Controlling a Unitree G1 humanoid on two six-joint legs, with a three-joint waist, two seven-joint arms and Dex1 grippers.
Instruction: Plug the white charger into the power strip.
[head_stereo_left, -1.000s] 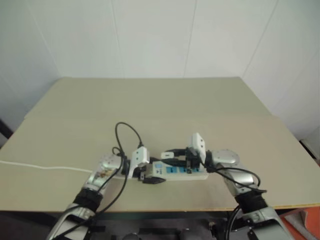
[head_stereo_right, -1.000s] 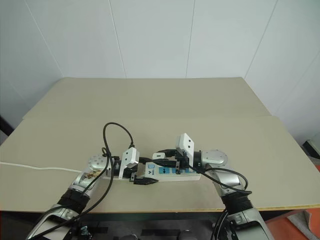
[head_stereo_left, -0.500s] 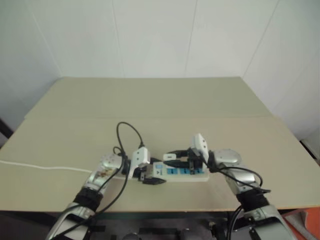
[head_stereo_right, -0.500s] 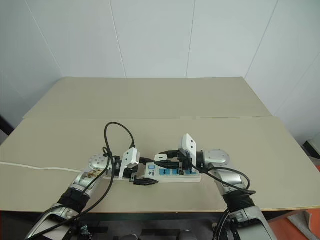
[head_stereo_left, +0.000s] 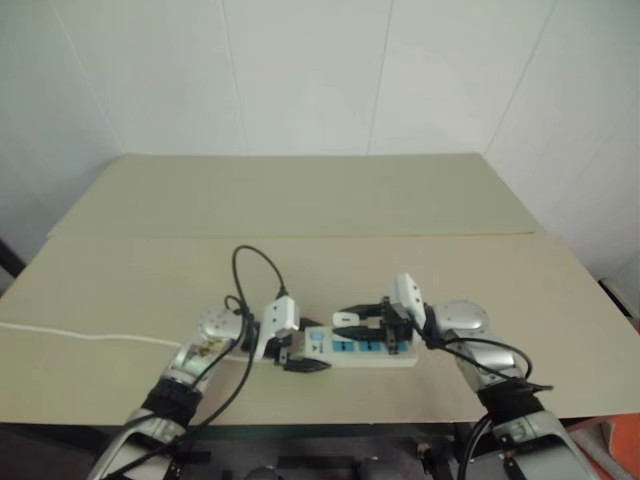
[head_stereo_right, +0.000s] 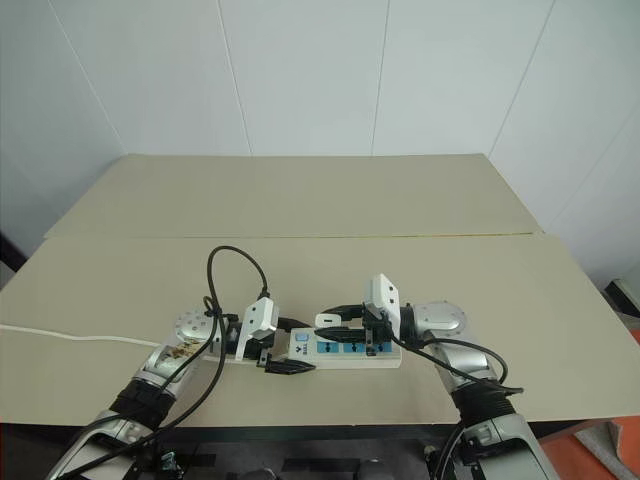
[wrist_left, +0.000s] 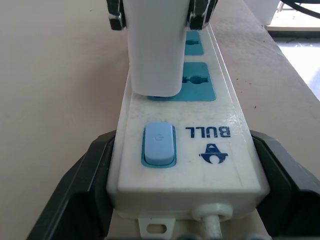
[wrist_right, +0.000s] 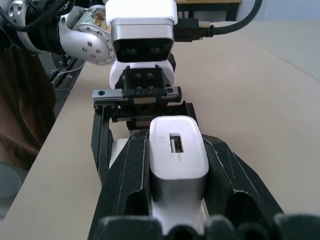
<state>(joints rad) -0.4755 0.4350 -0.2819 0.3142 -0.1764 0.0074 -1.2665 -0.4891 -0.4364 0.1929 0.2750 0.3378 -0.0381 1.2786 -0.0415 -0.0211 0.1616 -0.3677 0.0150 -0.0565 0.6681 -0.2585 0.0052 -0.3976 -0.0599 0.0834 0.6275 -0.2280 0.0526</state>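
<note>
The power strip lies flat near the table's front edge, a white bar with blue sockets and a blue switch. My left gripper is shut on its switch end, one black finger on each long side. My right gripper comes in from the right, shut on the white charger. In the left wrist view the white charger stands upright on the socket beside the switch, its lower end at the blue face. The prongs are hidden.
The strip's thin white cord trails left across the tan table. A seam crosses the tabletop behind the arms. The front edge runs just below the strip. Something orange lies on the floor at lower right.
My right wrist has turned a little, so its white housing sits slightly lower and further right, still holding the charger. The left gripper and the strip have stayed put.
</note>
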